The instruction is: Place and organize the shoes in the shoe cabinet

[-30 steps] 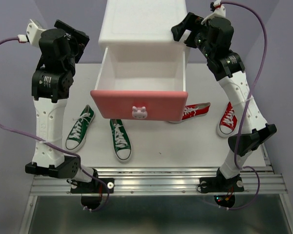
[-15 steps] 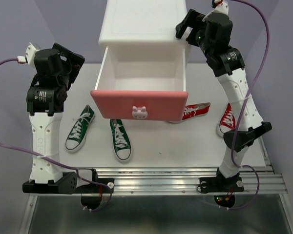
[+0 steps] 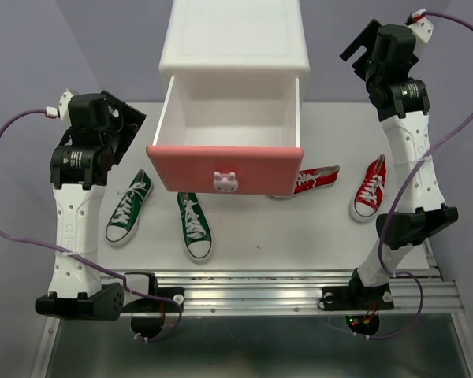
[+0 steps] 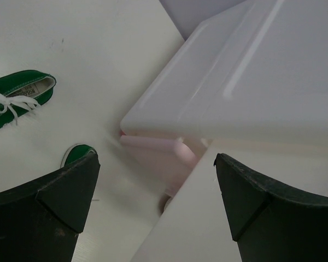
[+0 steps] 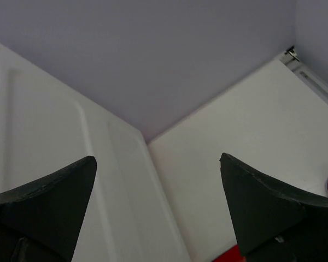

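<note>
The white shoe cabinet stands at the back with its upper pink drawer pulled out and empty. Two green shoes lie on the table left of and below the drawer front. One red shoe lies partly under the drawer's right end, the other further right. My left gripper hangs open left of the drawer, holding nothing; its view shows the cabinet and a green shoe. My right gripper is open and raised to the right of the cabinet top.
The drawer front carries a white cat-head knob. The paler lower drawer shows shut under the open one. A metal rail runs along the table's near edge, by the arm bases.
The right arm has swung to the right, away from the cabinet's top right corner. The left gripper has dropped lower beside the drawer. Shoes and drawer have not moved.
</note>
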Robot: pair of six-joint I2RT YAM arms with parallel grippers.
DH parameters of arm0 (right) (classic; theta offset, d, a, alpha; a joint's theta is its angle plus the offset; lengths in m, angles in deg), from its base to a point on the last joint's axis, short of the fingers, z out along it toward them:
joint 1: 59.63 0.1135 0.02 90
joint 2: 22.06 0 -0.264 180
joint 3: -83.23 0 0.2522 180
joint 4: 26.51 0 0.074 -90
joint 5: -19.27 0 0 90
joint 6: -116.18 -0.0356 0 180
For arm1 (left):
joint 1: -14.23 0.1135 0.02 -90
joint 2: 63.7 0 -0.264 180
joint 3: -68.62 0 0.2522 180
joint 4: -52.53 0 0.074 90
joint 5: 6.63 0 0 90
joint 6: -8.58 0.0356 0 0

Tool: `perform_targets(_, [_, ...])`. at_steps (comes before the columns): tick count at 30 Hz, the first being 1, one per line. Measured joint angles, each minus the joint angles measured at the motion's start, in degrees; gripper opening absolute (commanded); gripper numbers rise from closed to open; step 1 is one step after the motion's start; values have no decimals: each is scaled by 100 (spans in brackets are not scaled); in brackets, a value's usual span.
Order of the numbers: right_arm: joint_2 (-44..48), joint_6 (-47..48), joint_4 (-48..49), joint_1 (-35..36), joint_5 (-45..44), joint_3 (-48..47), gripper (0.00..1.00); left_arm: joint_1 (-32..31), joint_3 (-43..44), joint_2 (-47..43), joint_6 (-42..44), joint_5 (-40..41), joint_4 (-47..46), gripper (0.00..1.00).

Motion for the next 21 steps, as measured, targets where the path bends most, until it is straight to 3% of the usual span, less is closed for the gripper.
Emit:
perform_targets(7, [-170, -901, -2151, -9, -409, -90, 100, 0, -404, -35, 4, -76, 39, 99])
perform_targets(10, [-160, -1482, -2894, 15, -334, 391, 100, 0, -542, -50, 57, -125, 68, 99])
perform_targets(14, [-7, -2035, -3272, 15, 63, 1825, 100, 0, -590, -59, 184, -179, 190, 99])
perform_targets(21, [-444, -2516, -3320, 164, 553, 2382, 100, 0, -680, -59, 337, -328, 273, 99])
